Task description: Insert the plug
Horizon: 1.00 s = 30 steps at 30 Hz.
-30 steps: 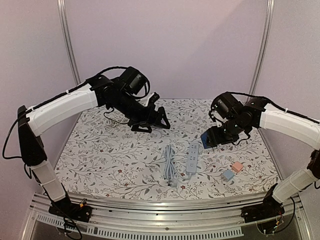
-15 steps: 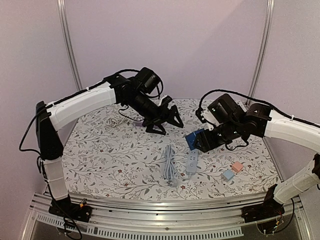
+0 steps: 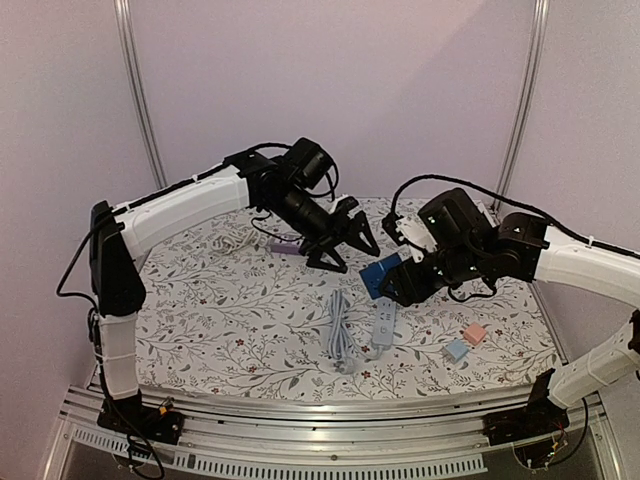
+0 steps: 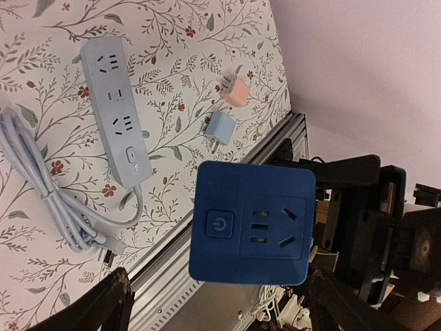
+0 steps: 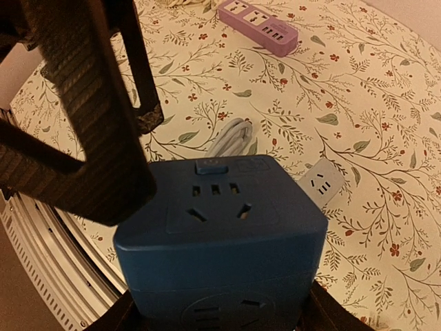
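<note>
My right gripper [image 3: 400,280] is shut on a dark blue cube socket [image 3: 383,274] and holds it above the table, over the far end of a grey power strip [image 3: 385,318]. The cube fills the right wrist view [image 5: 220,234] and hangs just beyond my left fingers in the left wrist view [image 4: 251,222]. My left gripper [image 3: 345,242] is open and empty, just left of the cube, jaws wide apart. The strip's grey cable [image 3: 340,338] lies coiled to its left. A pink plug [image 3: 474,333] and a light blue plug [image 3: 456,350] lie at the front right.
A purple power strip [image 3: 288,243] lies at the back under the left arm, also in the right wrist view [image 5: 258,26]. A white cable [image 3: 232,240] lies at the back left. The metal rail [image 3: 330,405] borders the table's near edge.
My left arm has swung right toward the table's centre. My right gripper has carried the blue cube left, so the two grippers now stand close together.
</note>
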Each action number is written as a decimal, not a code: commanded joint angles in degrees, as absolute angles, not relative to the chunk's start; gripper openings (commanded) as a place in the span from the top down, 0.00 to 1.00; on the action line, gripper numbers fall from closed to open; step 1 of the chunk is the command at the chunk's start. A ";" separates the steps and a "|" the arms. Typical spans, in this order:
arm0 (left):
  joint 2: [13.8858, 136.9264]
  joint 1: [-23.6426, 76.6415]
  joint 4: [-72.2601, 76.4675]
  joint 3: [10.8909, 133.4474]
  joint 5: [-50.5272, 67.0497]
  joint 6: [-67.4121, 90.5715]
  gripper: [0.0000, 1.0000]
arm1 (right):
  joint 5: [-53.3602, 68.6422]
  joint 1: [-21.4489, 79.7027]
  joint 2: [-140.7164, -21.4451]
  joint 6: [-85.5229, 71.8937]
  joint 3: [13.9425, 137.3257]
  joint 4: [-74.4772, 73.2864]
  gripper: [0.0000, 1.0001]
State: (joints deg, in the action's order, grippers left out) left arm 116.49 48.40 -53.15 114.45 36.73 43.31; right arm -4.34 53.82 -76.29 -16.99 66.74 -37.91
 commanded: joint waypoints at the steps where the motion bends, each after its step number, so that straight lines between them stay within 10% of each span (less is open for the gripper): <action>1: 118.33 49.08 -53.37 116.32 39.55 43.56 0.12 | -2.82 54.80 -75.79 -14.40 66.67 -35.52 0.70; 30: 121.62 50.98 -57.37 118.28 47.86 40.21 0.32 | -6.35 61.56 -78.57 -7.78 66.64 -33.91 0.71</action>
